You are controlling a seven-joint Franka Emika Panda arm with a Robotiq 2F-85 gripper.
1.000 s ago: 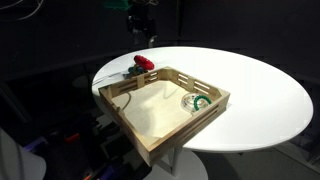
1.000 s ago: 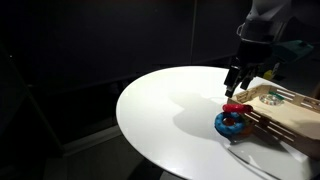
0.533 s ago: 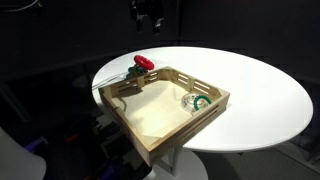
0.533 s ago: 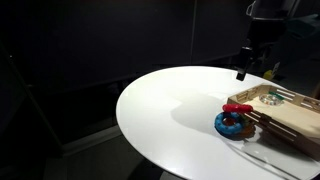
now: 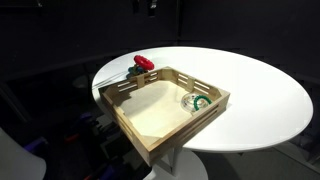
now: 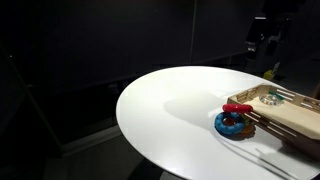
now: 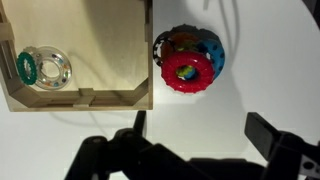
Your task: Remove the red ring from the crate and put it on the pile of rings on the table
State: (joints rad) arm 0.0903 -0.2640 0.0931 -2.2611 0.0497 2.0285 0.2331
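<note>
The red ring (image 7: 187, 72) lies on top of the pile of rings (image 7: 210, 52) on the white table (image 7: 250, 60), just outside the crate (image 7: 100, 50). It also shows in both exterior views (image 5: 144, 63) (image 6: 233, 117). The crate (image 5: 165, 110) (image 6: 285, 110) holds a green-and-white ring (image 7: 42, 68) (image 5: 199, 100). My gripper (image 7: 200, 135) is open and empty, high above the pile. In the exterior views only its lower part shows at the top edge (image 5: 150, 5) (image 6: 262, 40).
The round white table (image 5: 250, 90) (image 6: 170, 110) has bare room beyond the crate. The crate overhangs the table's edge in an exterior view. The surroundings are dark. Thin shadows lie on the table near the pile (image 7: 225, 15).
The gripper has risen straight up away from the pile, open and empty. The red ring stays on the pile.
</note>
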